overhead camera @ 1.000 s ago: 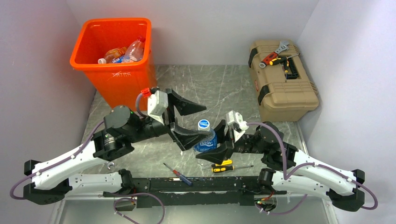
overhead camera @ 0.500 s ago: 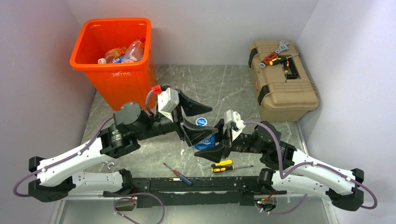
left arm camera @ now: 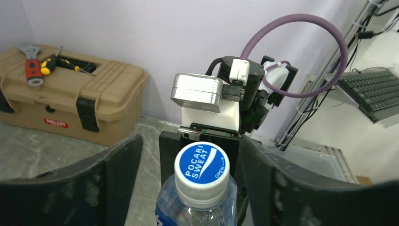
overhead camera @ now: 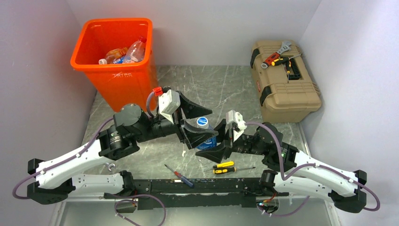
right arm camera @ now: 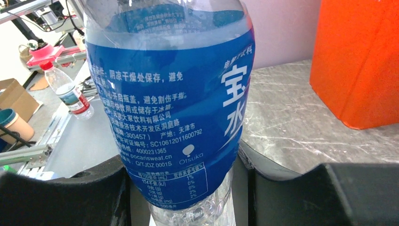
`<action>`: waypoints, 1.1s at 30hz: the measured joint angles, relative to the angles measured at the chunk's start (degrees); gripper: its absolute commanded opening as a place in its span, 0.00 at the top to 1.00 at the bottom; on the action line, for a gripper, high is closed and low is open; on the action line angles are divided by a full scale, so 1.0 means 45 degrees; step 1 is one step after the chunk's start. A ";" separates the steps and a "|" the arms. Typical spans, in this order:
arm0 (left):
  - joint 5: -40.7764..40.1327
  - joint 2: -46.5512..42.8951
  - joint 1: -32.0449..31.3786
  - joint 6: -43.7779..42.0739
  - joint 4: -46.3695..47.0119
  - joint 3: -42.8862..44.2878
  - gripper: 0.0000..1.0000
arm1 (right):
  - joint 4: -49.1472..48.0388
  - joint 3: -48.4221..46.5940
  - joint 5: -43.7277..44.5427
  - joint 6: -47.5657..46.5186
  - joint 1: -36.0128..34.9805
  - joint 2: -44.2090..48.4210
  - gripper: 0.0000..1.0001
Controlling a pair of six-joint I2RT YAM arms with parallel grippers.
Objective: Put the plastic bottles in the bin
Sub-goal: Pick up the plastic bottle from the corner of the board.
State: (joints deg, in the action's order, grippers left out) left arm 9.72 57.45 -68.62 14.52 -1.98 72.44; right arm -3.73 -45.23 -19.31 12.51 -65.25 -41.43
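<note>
Change: left arm has barely moved, and the left fingers (left arm camera: 113, 174) still straddle the cap (left arm camera: 202, 168).
Left fingers: spread wide, with a clear gap on each side of the cap, touching nothing.
Right fingers (right arm camera: 61, 193): clamped on the lower body of the bottle (overhead camera: 206, 140), holding it upright.
Bottle location: between the two arms over the middle of the surface (overhead camera: 226, 89), well apart from the bin (overhead camera: 123, 75).
Step, as I judge it: handover to the left arm.
Procedure: I close left on the neck below the cap, confirm the hold, then release right. Never both loose at once.
</note>
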 measured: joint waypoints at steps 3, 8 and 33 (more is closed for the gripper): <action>-0.0238 -0.0078 0.0019 0.0000 -0.0248 0.0000 0.20 | 0.0010 0.0000 0.0005 -0.0073 0.0000 0.0024 0.66; -0.0777 -0.0282 0.0019 0.0024 -0.0675 0.0000 0.60 | 0.0131 0.0000 0.0189 -0.0136 0.0010 0.0044 0.67; -0.4386 0.1384 0.0491 -0.3264 -0.3366 0.3274 1.00 | 0.3079 -0.0661 0.4313 0.0403 0.0000 0.1545 0.00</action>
State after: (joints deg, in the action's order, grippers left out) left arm -10.02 63.68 -66.41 -0.16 -17.12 87.18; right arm 10.13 -48.21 0.10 14.33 -65.25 -34.48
